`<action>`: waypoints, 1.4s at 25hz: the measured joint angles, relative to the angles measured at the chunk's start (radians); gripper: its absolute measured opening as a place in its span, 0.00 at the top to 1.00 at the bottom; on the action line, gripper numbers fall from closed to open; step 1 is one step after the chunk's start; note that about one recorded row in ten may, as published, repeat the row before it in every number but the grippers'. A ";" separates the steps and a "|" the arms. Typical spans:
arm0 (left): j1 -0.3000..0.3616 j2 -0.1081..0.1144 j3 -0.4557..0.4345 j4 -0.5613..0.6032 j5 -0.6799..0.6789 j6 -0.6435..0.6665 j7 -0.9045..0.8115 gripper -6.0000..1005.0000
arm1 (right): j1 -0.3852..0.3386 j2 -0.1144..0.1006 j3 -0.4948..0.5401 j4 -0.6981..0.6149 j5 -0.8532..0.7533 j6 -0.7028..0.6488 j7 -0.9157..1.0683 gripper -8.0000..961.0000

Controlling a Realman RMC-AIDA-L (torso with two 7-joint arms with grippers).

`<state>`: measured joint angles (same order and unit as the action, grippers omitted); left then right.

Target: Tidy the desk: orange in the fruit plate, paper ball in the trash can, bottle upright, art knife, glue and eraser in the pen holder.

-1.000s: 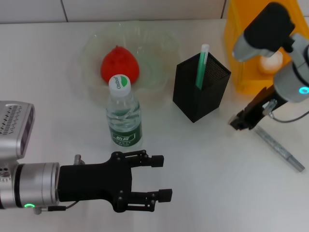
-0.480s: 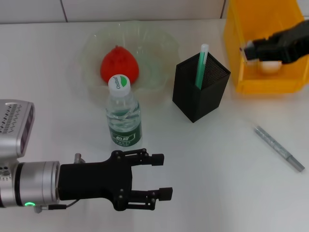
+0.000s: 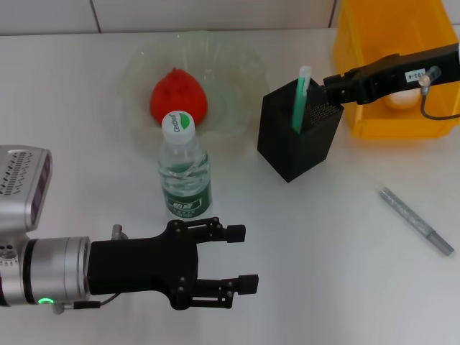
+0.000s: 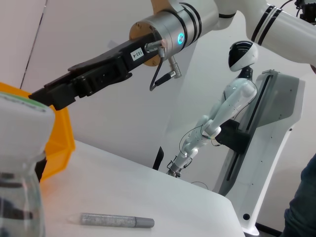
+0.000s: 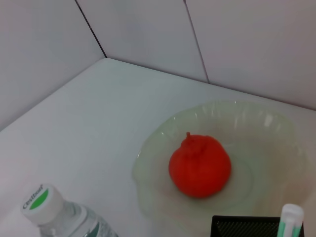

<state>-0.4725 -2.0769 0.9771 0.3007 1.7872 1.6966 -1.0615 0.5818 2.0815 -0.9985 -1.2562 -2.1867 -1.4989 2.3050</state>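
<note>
The trash can holds the paper ball. The orange lies in the fruit plate; the bottle stands upright on the desk. The left tool stays low, fingers spread. The right tool, partly open with nothing visible between its fingers, has swung from over the bin to the rim of the pen holder.

A plain white counter meets a pale wall divided by thin dark seams into large panels. Farther back, by the left wrist view, a white humanoid figure stands against a white stand.
</note>
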 joint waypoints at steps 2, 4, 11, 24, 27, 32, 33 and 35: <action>0.000 0.001 0.000 0.000 -0.002 -0.001 0.000 0.20 | -0.002 0.000 0.002 -0.005 0.000 0.000 0.000 0.67; 0.000 0.001 0.000 0.000 -0.002 -0.001 0.000 0.20 | -0.008 -0.002 0.005 -0.021 0.001 -0.010 0.001 0.60; 0.000 0.002 0.000 0.000 -0.002 -0.002 0.000 0.20 | -0.021 -0.023 0.033 -0.215 -0.064 -0.183 0.125 0.38; -0.002 0.003 0.000 0.004 -0.003 -0.008 -0.008 0.20 | -0.072 -0.002 -0.091 -0.347 -0.453 -0.427 0.355 0.32; -0.006 0.003 0.001 0.004 -0.003 -0.008 -0.010 0.20 | -0.075 -0.002 -0.146 -0.270 -0.525 -0.369 0.358 0.32; -0.011 0.004 0.003 0.001 -0.003 -0.008 -0.010 0.20 | -0.060 0.000 -0.205 -0.182 -0.574 -0.307 0.361 0.32; -0.013 0.004 0.004 0.000 -0.003 -0.008 -0.010 0.20 | -0.057 0.000 -0.215 -0.164 -0.576 -0.293 0.361 0.32; -0.013 0.003 0.004 0.000 -0.003 -0.008 -0.010 0.20 | -0.054 -0.001 -0.229 -0.140 -0.576 -0.265 0.361 0.32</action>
<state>-0.4859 -2.0741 0.9808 0.3008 1.7841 1.6888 -1.0712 0.5279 2.0805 -1.2275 -1.3966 -2.7627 -1.7642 2.6662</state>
